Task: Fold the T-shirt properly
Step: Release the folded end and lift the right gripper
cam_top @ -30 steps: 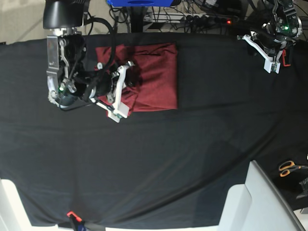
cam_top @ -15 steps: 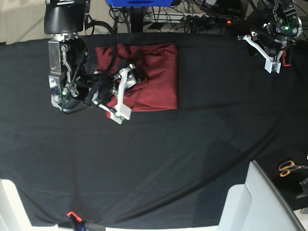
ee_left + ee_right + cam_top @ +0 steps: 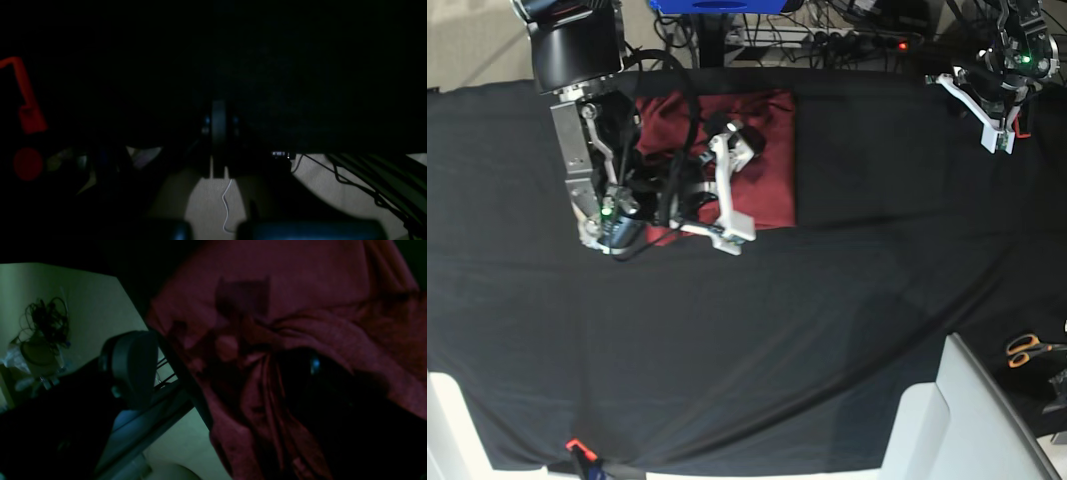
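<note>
Bench: wide bench (image 3: 827,330) under black cloth, fills the base view.
T-shirt: plain brick-red thin knit T-shirt (image 3: 772,150), already folded to a rough rectangle at the far edge of the bench; right and near edges straight, left part bunched and partly hidden by the arm. Right wrist view shows gathered ridges and a loose flap at that end.
Right arm: black and silver, lies over the left part of the shirt.
Right claw: white-fingered right claw (image 3: 729,188) over the shirt's middle; jaws spread wide, nothing held in view.
Left claw: left claw (image 3: 995,120) parked at the far corner, well apart from the shirt; jaws together, empty.
Scissors: orange-handled scissors (image 3: 1027,348) at the bench's edge, well apart.
Step (judged): release of a fold, near the end.
Doing it well: lift the open claw straight up so a finger does not drag the top layer, then flatten the bunched end; soft knit will likely spring back.
</note>
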### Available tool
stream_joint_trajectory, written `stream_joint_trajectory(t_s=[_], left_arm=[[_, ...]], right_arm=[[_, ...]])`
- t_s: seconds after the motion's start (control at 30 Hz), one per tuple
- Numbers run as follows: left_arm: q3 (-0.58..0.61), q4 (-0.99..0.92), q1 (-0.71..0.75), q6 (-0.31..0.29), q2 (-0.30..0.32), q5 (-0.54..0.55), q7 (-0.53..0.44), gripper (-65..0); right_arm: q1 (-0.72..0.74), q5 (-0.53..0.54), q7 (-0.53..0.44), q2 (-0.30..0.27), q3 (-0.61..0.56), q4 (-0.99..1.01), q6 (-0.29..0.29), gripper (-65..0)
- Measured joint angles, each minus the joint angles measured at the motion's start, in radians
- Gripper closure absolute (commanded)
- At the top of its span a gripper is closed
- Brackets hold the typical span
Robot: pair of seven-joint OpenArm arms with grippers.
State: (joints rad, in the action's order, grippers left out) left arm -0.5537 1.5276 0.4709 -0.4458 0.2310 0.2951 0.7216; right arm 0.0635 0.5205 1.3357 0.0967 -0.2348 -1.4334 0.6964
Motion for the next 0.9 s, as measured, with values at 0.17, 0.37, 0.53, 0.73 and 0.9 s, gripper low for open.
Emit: stream_joint_trajectory(t_s=[0.17,0.37,0.53,0.73,0.9], left_arm=[[0.0,-0.002,-0.03,0.0,0.0,0.0,-0.002,0.0],[0.0,-0.006,-0.048,0.0,0.0,-0.003,0.003,0.0],[0.0,-0.005,-0.055,0.0,0.001,-0.001,-0.002,0.0],[0.0,-0.006,-0.055,-0.001,0.011,0.002,-0.002,0.0],[-0.002,-0.007,-0.053,0.0,0.022,-0.003,0.0,0.0]], right_arm=[[0.023,0.001,0.039,0.0,-0.062,0.0,0.0,-50.9],[0.058,0.009,0.049,0.0,-0.198,0.0,-0.003,-50.9],[0.063,0.049,0.06,-0.006,-0.263,-0.097,0.0,-50.9],[0.077,0.063,0.054,-0.048,-0.175,-0.33,0.001,-50.9],[0.053,0.036,0.038,-0.153,0.13,-0.32,0.001,-38.4]])
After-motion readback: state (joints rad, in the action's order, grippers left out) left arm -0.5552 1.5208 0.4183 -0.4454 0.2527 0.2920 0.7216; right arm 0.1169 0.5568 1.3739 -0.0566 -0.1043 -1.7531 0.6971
